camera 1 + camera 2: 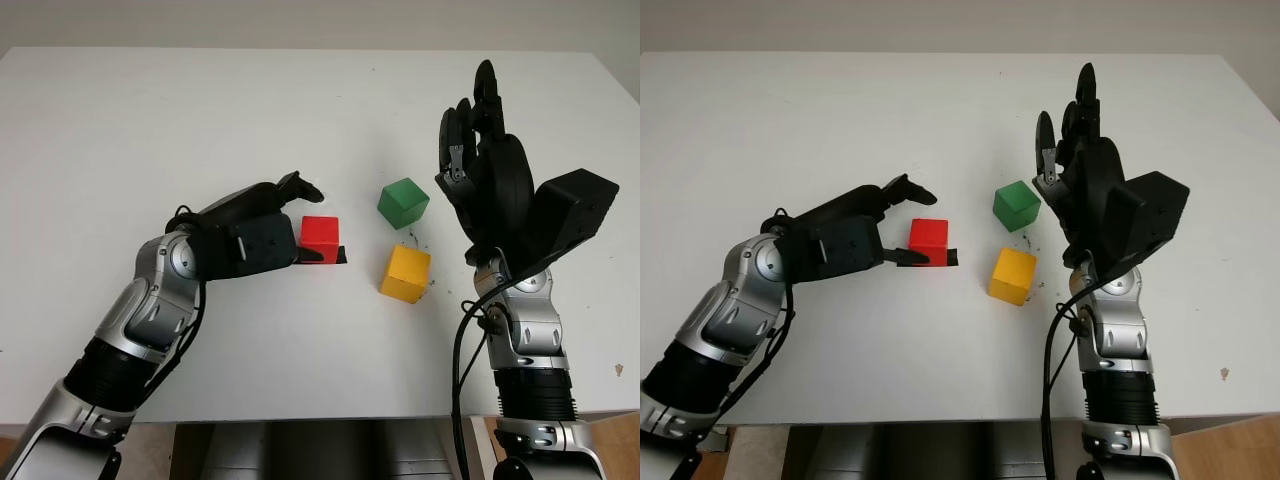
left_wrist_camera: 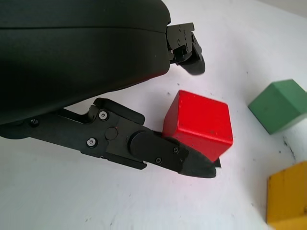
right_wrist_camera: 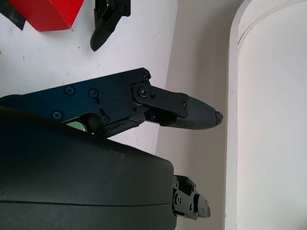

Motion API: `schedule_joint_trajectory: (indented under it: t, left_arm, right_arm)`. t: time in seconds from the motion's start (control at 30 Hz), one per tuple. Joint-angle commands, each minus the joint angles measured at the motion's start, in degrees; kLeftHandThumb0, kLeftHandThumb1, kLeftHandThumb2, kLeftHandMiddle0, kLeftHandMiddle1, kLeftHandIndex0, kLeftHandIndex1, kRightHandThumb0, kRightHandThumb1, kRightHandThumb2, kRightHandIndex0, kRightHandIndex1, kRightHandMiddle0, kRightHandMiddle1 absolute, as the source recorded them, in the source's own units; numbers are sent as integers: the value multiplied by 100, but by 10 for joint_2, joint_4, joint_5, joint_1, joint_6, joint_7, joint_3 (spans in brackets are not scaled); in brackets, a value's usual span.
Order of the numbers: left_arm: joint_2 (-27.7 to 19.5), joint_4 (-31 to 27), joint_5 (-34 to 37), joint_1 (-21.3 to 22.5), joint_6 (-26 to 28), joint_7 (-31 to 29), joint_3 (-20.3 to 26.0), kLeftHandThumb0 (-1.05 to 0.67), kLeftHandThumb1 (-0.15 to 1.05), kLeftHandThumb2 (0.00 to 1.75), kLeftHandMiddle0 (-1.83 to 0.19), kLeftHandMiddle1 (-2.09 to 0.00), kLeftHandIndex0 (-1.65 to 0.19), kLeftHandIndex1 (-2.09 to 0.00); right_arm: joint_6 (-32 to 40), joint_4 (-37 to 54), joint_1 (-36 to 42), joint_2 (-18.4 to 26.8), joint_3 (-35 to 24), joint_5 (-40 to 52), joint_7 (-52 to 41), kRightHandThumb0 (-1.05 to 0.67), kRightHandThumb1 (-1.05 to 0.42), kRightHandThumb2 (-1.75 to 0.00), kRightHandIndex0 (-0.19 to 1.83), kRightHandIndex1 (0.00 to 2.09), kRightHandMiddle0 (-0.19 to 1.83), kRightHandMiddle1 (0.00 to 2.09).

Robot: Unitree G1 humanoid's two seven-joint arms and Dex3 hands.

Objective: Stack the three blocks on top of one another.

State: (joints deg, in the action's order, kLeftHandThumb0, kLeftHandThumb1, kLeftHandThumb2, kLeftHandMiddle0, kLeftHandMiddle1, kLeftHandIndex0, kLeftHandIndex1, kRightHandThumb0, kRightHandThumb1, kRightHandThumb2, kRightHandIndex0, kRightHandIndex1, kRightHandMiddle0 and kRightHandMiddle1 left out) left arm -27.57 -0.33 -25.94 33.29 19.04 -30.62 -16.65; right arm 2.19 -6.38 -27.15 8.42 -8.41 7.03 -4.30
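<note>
White tabletop [image 1: 150, 120] is basically all that's going on in the background, plain and bright with a few faint scuff marks near the blocks. Starting on the left, the left hand [image 1: 262, 228] is reaching in low over the table and bracketing the red block [image 1: 320, 236], which is sitting on the table surface: one finger [image 2: 189, 160] is lying along the block's near side and looks to be touching it, while the others [image 2: 187, 45] are hovering past the far side with a gap showing, so I'd say it's letting go of the block rather than getting ready to clamp it. If I were coaching this, I'd say for the next block, close evenly on two opposite flat faces, keep the block square, and lift straight up so it isn't twisting when it goes onto another one. Moving right, the green block [image 1: 403, 202] and the yellow block [image 1: 405, 273] are sitting near each other but apart, both loose on the table, either one working as a base. Furthest right, the right hand [image 1: 480, 150] is raised above the table beside those two, open and holding nothing, probably best kept out of the way.
</note>
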Motion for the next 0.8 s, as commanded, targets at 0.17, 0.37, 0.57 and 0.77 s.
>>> schedule_joint_trajectory:
  t: [0.17,0.37,0.57,0.77]
  left_arm:
    - [-21,-37,57,-20,-28,-20,46,-101,105,12,19,0,19,-1]
    - [17,-46,165,-50,-80,46,154,-86,105,49,17,-4,13,-5]
    - [80,-32,219,-72,-116,165,228,-75,105,59,15,-5,10,-6]
    - [106,54,266,-98,-201,229,283,-72,105,52,15,-4,12,-4]
  right_arm:
    - [4,11,5,10,-2,-3,-2,-54,-105,-61,-18,2,-18,4]
    - [13,8,-4,12,-3,2,-5,-54,-105,-58,-18,3,-18,4]
    - [13,-17,-28,16,-1,-2,-11,-52,-105,-54,-19,1,-19,3]
    - [9,-76,-63,59,6,-43,-15,-52,-105,-33,-12,5,-10,8]
